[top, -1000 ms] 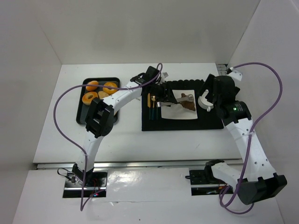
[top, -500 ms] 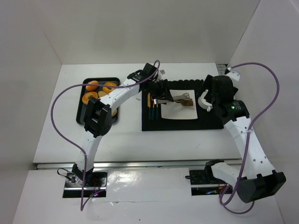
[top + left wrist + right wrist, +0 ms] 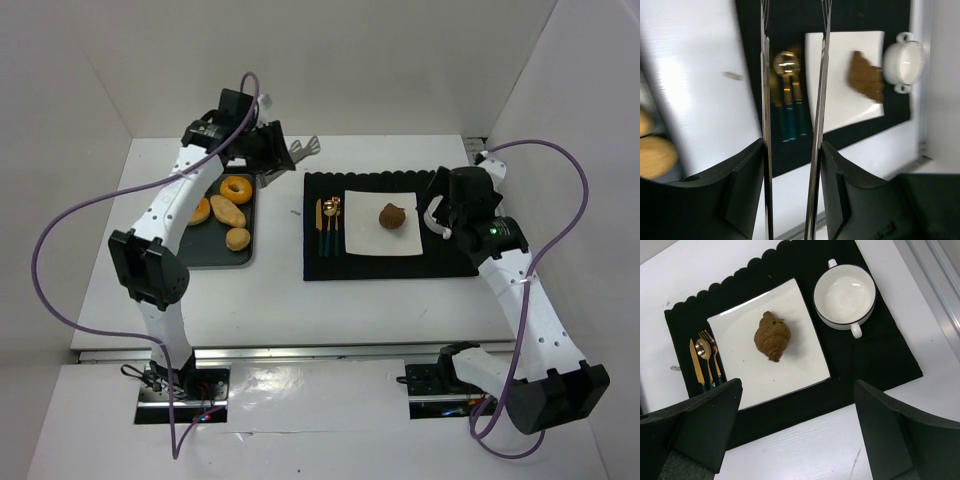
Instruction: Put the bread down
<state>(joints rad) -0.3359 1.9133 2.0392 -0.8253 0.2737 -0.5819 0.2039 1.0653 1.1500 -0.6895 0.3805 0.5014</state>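
The bread, a brown croissant point(image 3: 391, 215), lies on the white square plate point(image 3: 365, 240) on the black placemat point(image 3: 385, 268); it shows in the right wrist view point(image 3: 771, 336) and, blurred, in the left wrist view point(image 3: 866, 77). My left gripper point(image 3: 275, 160) is shut on metal tongs point(image 3: 300, 152), whose blades point(image 3: 765, 100) are empty, above the far edge of the tray and well left of the plate. My right gripper point(image 3: 440, 208) is open and empty, hovering over the mat's right side point(image 3: 797, 390).
A black tray point(image 3: 215, 262) at the left holds several pastries, among them a doughnut point(image 3: 236, 188). Gold cutlery point(image 3: 702, 357) lies left of the plate. A white two-handled bowl point(image 3: 844, 297) stands right of it on the mat. White walls enclose the table.
My left arm has swung from the plate back to the left over the tray, tongs empty. The bread stays on the plate. The right arm has barely moved.
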